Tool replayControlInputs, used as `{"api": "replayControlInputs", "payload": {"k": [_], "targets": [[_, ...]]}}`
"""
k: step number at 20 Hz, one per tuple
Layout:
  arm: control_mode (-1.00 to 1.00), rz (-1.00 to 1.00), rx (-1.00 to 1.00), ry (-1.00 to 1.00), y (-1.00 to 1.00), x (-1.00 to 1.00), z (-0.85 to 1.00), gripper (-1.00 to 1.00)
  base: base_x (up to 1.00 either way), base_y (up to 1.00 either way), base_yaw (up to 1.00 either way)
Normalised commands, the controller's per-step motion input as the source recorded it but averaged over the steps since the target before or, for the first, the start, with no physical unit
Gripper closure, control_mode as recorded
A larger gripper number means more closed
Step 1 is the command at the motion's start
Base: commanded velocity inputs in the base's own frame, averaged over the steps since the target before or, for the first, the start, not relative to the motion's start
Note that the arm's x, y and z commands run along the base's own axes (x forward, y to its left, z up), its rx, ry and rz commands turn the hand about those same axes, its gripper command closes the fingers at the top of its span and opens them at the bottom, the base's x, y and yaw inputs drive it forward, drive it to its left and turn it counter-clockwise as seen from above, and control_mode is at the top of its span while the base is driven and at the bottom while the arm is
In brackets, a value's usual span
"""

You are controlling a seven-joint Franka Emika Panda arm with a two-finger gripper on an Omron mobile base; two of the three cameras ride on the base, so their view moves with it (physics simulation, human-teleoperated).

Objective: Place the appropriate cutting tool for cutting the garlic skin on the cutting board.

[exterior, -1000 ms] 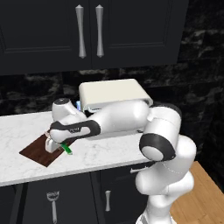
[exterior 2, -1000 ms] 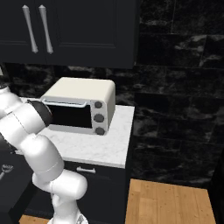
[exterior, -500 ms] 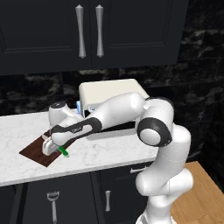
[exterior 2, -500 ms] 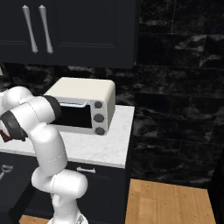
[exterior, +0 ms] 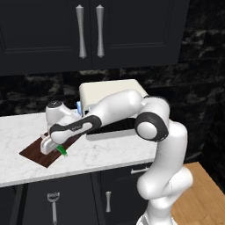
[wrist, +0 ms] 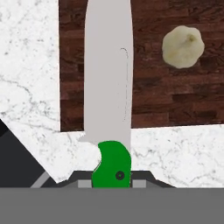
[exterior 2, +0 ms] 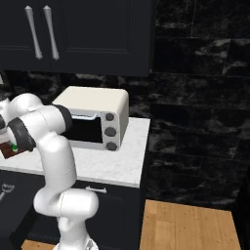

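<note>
The white arm reached low over the near left part of the white marble counter, its two-finger gripper hanging just above the flat dark brown wooden cutting board that lay near the counter's front edge. The jaws were closed on the green handle of the small knife, and from the hand's own camera the short silver blade ran forward from the board's near edge out over the wood. I judged the knife was carried that way, blade ahead, so it could be laid flat on the board. The tiny round beige garlic sat on the board off to one side of the blade, well apart from it, leaving room to set the knife down without nudging it. A cream toaster oven stood behind on the counter, toward the back wall.
</note>
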Motion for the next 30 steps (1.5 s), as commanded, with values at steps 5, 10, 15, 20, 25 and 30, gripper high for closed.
{"api": "replayControlInputs", "payload": {"k": [5,10,15,20,25,30], "targets": [[-1.00,0.00,0.00,0.00,0.00,0.11,-0.14,1.00,0.00,0.00,0.00],[-1.00,0.00,0.00,0.00,0.00,0.30,-0.21,1.00,0.00,0.00,0.00],[-1.00,0.00,0.00,0.00,0.00,0.25,-0.11,1.00,0.00,0.00,0.00],[-1.00,0.00,0.00,0.00,0.06,0.10,-0.01,1.00,0.00,0.00,0.00],[-1.00,0.00,0.00,0.00,0.17,0.01,-0.06,1.00,0.00,0.00,0.00],[-1.00,0.00,0.00,0.01,0.11,0.03,-0.10,1.00,0.00,0.00,0.00]]}}
